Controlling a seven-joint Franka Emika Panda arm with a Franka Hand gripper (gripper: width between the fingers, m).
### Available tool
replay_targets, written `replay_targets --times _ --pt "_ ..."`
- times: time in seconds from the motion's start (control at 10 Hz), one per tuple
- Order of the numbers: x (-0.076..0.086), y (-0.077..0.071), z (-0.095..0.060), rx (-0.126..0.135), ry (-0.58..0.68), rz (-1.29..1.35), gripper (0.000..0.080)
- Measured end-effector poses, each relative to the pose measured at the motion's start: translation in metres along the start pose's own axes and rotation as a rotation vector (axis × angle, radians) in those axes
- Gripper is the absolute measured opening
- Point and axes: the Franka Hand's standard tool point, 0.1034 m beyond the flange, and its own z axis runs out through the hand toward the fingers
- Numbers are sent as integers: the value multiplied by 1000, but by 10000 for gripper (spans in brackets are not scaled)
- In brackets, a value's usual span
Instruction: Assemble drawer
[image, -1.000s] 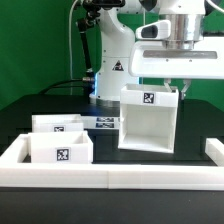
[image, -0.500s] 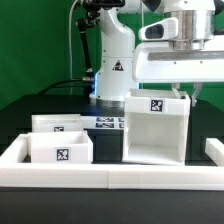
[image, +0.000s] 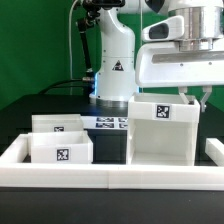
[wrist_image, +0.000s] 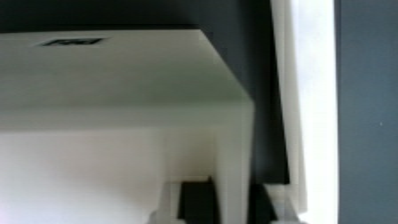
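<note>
Nearest, the rail runs across the front. Just behind it, at the exterior view's left, the front tray and back tray sit one behind the other, tags facing out. The shell stands upright at the exterior view's right, well apart from them, open face forward. The gripper has its jaws clamped on the shell's side wall. Farther back lies the marker board.
</note>
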Motion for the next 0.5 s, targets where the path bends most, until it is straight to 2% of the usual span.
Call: replay_targets --times 0.3,0.5 --pt "0 -1 -1 0 1 0 38" --pt "0 -5 -2 11 0 143 38"
